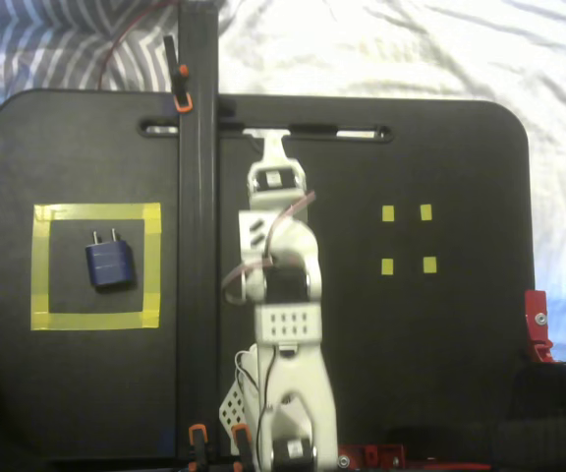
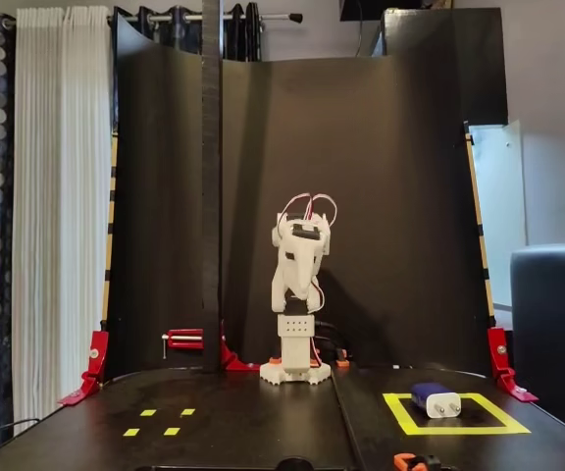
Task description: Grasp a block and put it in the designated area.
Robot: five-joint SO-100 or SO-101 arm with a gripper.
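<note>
The dark blue block (image 1: 109, 264) lies flat inside the designated area, a square of yellow tape (image 1: 96, 212) at the left of the black board in a fixed view from above. Its two prongs point to the board's far edge. From the front, in a fixed view, the block (image 2: 436, 399) sits in the same tape square (image 2: 456, 429) at the lower right. My white arm (image 2: 299, 285) is stretched out from its base at the board's near edge toward the far edge. My gripper (image 1: 272, 146) rests far from the block, with its fingers together and nothing in it.
Four tiny yellow tape squares (image 1: 407, 239) mark the board's other side, seen from the front as well (image 2: 160, 422). A black vertical post (image 1: 197, 246) stands on the arm's other side from the tape square. Red clamps (image 1: 537, 324) grip the board's edges. A black backdrop (image 2: 381, 196) stands behind the arm.
</note>
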